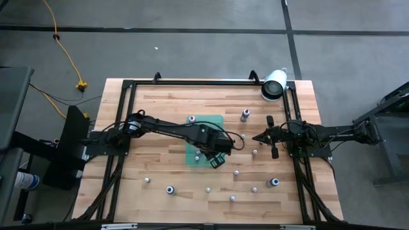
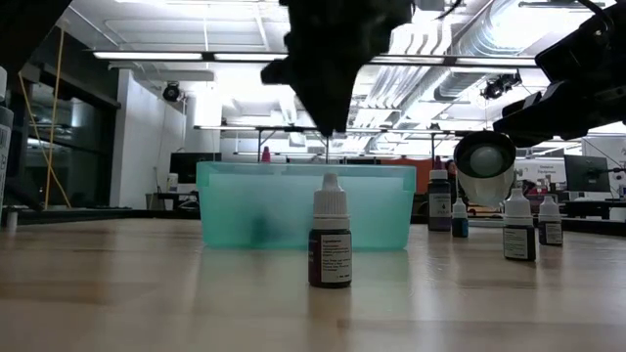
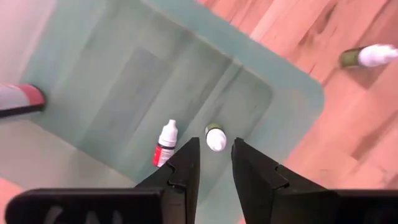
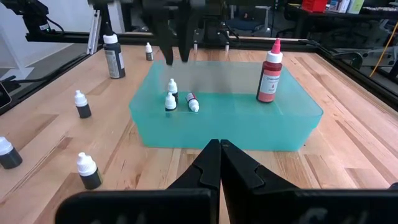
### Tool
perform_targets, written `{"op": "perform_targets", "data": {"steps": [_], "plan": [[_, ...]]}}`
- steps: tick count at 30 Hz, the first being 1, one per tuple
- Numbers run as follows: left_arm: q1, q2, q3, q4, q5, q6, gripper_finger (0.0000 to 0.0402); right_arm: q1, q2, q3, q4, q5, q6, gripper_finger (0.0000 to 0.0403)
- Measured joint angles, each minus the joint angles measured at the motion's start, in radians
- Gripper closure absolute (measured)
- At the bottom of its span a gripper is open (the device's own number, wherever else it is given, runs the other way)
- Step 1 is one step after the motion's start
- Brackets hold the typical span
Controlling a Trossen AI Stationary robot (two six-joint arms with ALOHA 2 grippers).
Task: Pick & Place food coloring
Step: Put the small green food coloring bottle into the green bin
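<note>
A small dark bottle (image 2: pixel 331 245) stands alone in front of the green tray (image 2: pixel 225 210) on the wooden table (image 1: pixel 166 176). Inside the tray are three tiny bottles (image 4: pixel 171 102) and one tall red-capped bottle (image 4: pixel 269 79); about a dozen more sit scattered around the tray, too small to count surely. The left claw (image 3: pixel 215 163) hovers over the tray, fingers apart, empty. The right claw (image 4: pixel 219 163), beside the tray, is pressed together. Past the tray lies a white cylinder (image 1: pixel 274 84).
</note>
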Motion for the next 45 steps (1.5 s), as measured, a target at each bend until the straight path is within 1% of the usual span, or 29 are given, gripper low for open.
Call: {"op": "perform_targets", "data": {"steps": [4, 10, 13, 17, 23, 28, 34, 40, 42, 45], "plan": [[0.0, -0.008, 0.08, -0.07, -0.005, 0.043, 0.0302, 0.0, 0.0, 0.0, 0.0, 0.0, 0.0, 0.0402], [-0.003, -0.073, 0.087, -0.119, -0.004, 0.041, 0.0237, 0.0, 0.0, 0.0, -0.001, 0.0, 0.0, 0.0402], [-0.003, -0.113, 0.087, -0.194, 0.008, -0.003, 0.0209, 0.0, 0.0, 0.0, -0.001, 0.0, 0.0, 0.0402], [-0.003, -0.163, 0.088, -0.309, 0.009, -0.109, 0.0199, 0.0, 0.0, 0.0, 0.0, 0.0, 0.0, 0.0402], [-0.036, -0.256, 0.033, -0.309, 0.003, -0.264, 0.0198, 0.0, 0.0, 0.0, 0.0, 0.0, 0.0, 0.0402], [-0.075, -0.357, -0.111, -0.309, -0.006, -0.377, 0.0198, 0.0, 0.0, 0.0, 0.0, 0.0, 0.0, 0.0402], [-0.125, -0.517, -0.357, -0.301, -0.014, -0.545, 0.0198, 0.0, 0.0, 0.0, 0.0, 0.0, 0.0, 0.0402], [-0.203, -0.677, -0.602, -0.191, 0.024, -0.738, 0.0198, 0.0, 0.0, 0.0, 0.0, 0.0, 0.0, 0.0402], [-0.238, -0.72, -0.678, -0.164, 0.039, -0.811, 0.0198, 0.0, 0.0, 0.0, 0.0, 0.0, 0.0, 0.0402], [-0.291, -0.756, -0.776, -0.128, 0.088, -0.906, 0.0198, 0.0, 0.0, 0.0, 0.0, 0.0, 0.0, 0.0402]]}}
